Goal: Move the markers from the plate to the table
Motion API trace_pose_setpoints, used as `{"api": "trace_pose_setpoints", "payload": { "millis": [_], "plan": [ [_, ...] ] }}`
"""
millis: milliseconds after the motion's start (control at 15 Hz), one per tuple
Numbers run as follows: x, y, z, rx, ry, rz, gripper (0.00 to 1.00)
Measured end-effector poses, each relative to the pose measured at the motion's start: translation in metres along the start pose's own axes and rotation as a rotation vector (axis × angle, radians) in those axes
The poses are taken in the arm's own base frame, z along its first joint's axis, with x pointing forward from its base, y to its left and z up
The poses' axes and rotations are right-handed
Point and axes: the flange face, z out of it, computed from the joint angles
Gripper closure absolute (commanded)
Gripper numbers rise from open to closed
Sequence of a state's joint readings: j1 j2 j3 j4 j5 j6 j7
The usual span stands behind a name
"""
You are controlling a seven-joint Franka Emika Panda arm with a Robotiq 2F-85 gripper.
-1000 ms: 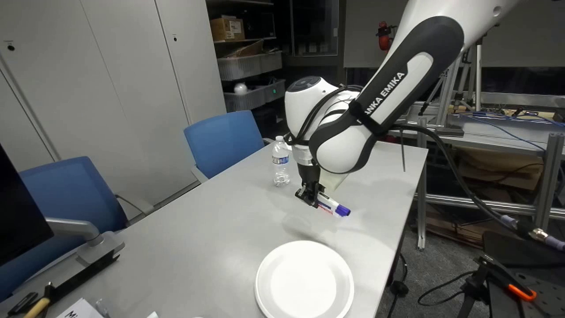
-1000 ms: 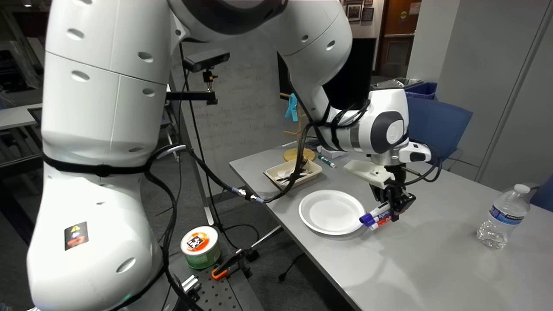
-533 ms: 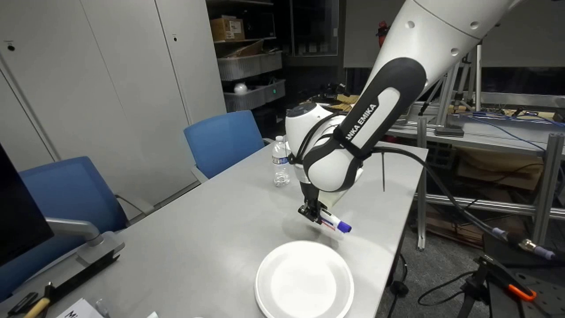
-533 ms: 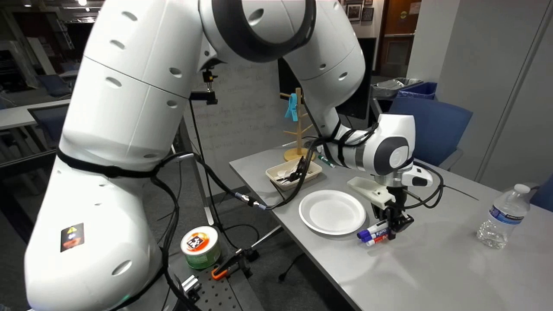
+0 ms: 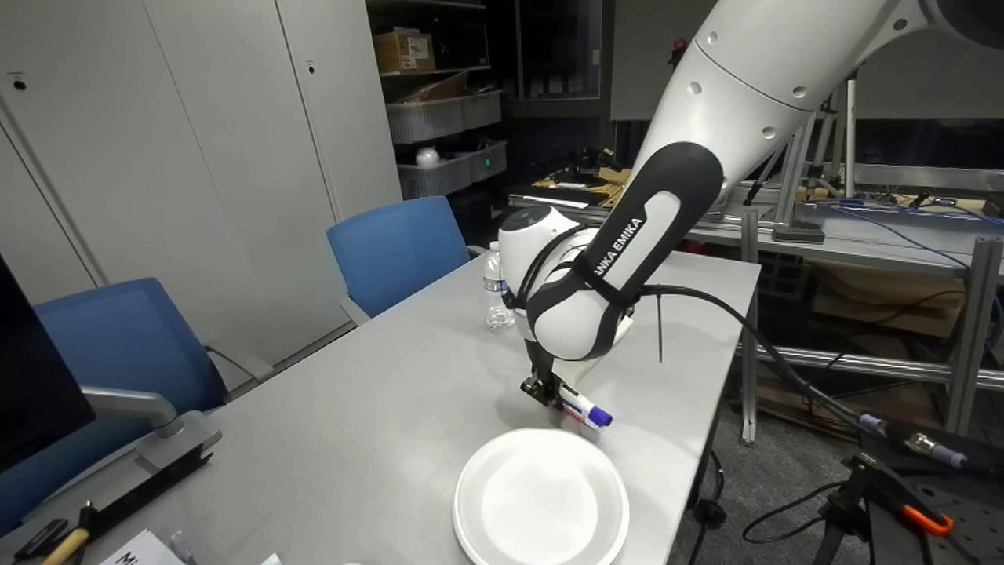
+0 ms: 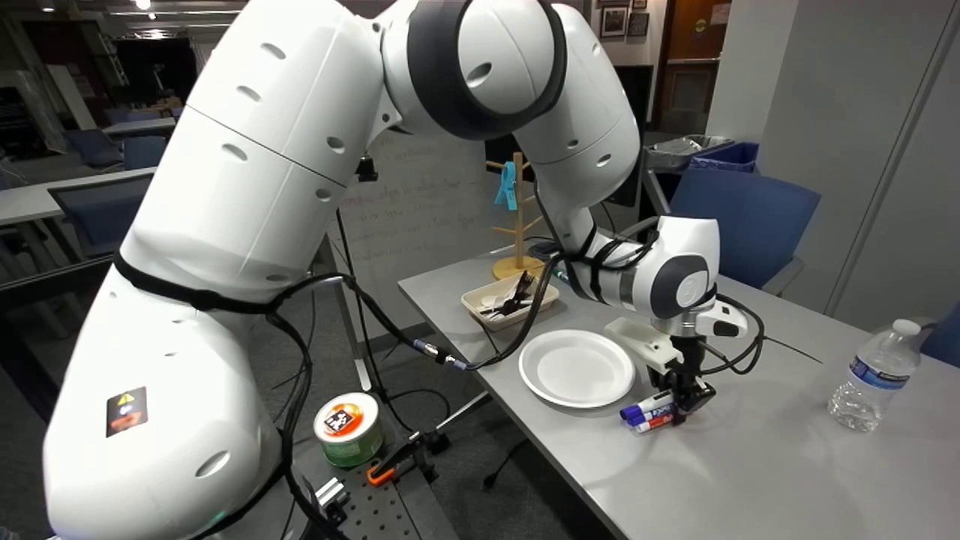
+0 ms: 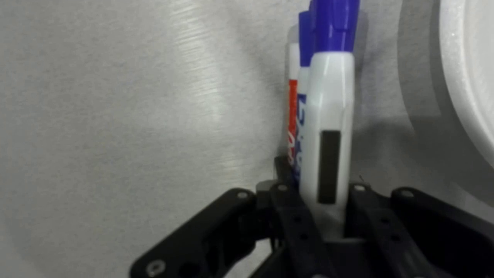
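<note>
My gripper (image 5: pixel 543 392) is shut on a bundle of markers (image 5: pixel 584 410) and holds them low over the grey-white table (image 5: pixel 369 424), just beside the plate. In the wrist view the gripper (image 7: pixel 322 185) has a white marker with a purple-blue cap (image 7: pixel 332 88) on top, a second blue-capped marker (image 7: pixel 305 42) and a red-labelled marker (image 7: pixel 292 104) beneath it. The bundle also shows in an exterior view (image 6: pixel 649 411). I cannot tell whether the lowest marker touches the table. The round white plate (image 6: pixel 576 367) is empty; its rim (image 7: pixel 451 58) shows at the wrist view's right.
A water bottle (image 6: pixel 874 375) stands on the table, partly behind the arm in an exterior view (image 5: pixel 494 294). A beige tray (image 6: pixel 480 319) with utensils and a wooden stand (image 6: pixel 519 225) are beyond the plate. Blue chairs (image 5: pixel 400 251) line one table side.
My gripper has come down towards the table with the markers in it, from clearly above it to close over it. The plate and bottle have not moved.
</note>
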State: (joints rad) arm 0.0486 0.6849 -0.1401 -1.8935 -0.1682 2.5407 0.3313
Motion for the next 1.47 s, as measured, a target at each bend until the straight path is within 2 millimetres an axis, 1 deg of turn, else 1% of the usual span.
{"api": "trace_pose_setpoints", "payload": {
  "millis": [67, 267, 467, 533, 600, 1133, 1467],
  "plan": [
    [0.0013, -0.0006, -0.0004, 0.003, 0.001, 0.005, 0.53],
    [0.0036, -0.0016, 0.0004, 0.013, 0.001, 0.023, 0.33],
    [0.0037, -0.0016, 0.0009, 0.024, -0.004, 0.042, 0.08],
    [0.0034, -0.0017, 0.0018, 0.029, -0.007, 0.049, 0.02],
    [0.0031, -0.0017, 0.0026, 0.033, -0.01, 0.056, 0.0],
    [0.001, -0.0017, 0.0093, 0.053, -0.03, 0.092, 0.0],
    [0.0012, -0.0017, 0.0092, 0.059, -0.032, 0.101, 0.0]
  ]
}}
